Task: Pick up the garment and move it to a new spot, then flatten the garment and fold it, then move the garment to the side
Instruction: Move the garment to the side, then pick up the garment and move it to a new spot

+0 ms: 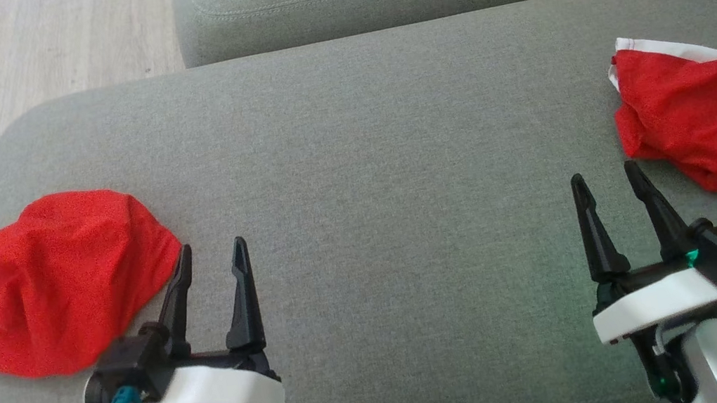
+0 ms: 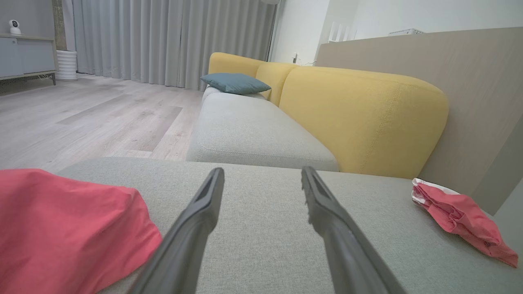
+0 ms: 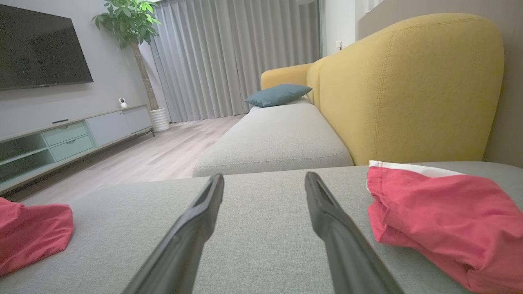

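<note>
1. My left gripper (image 1: 211, 248) and right gripper (image 1: 603, 172) both stand spread and empty above the grey cushion (image 1: 359, 159).
2. A crumpled red garment (image 1: 65, 281) lies just left of my left gripper; a white-banded garment (image 1: 697, 115) lies ahead-right of my right gripper.
3. Both look light and limp, so I'd pinch a raised fold or the hem.

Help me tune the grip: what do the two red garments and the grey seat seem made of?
Left garment, right garment: thin matte cloth, probably knit; they crumple into soft folds. Seat: grey woven upholstery, matte, with speckled weave.
</note>
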Available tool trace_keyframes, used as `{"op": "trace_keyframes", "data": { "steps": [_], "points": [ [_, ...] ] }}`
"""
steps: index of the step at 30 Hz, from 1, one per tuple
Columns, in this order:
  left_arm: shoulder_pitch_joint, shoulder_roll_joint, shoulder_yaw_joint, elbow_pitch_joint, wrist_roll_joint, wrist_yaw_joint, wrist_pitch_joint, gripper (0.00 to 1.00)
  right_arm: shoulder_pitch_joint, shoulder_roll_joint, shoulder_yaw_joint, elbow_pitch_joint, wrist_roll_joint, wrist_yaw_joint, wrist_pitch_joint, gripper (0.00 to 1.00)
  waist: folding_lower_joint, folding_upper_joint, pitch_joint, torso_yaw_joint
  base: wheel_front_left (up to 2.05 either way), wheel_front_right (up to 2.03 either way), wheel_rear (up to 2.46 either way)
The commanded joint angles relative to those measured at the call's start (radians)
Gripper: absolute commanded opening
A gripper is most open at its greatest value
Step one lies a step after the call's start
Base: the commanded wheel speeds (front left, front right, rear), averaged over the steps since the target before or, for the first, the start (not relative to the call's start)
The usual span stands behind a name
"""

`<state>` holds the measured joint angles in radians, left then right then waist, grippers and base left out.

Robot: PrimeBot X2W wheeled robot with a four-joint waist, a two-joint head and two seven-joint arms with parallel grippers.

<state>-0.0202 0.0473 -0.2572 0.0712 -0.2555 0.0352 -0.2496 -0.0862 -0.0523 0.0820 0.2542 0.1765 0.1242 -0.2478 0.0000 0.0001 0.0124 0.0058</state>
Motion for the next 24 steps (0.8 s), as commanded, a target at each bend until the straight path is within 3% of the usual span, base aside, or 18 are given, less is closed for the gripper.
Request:
{"op": "trace_keyframes", "data": {
  "steps": [1, 24],
  "points": [
    [-0.029, 0.003, 0.026, -0.036, 0.006, 0.005, -0.012, 1.00, -0.010, 0.002, 0.020, -0.038, 0.006, 0.007, -0.012, 1.00, 0.0000, -0.0001, 0.001, 0.000, 0.00, 0.00, 0.00],
    [-0.036, 0.003, 0.024, -0.034, 0.009, 0.008, -0.012, 1.00, -0.006, 0.002, 0.029, -0.033, 0.031, 0.007, -0.014, 1.00, 0.0000, -0.0001, -0.002, 0.026, 0.00, 0.00, 0.00]
  ]
}}
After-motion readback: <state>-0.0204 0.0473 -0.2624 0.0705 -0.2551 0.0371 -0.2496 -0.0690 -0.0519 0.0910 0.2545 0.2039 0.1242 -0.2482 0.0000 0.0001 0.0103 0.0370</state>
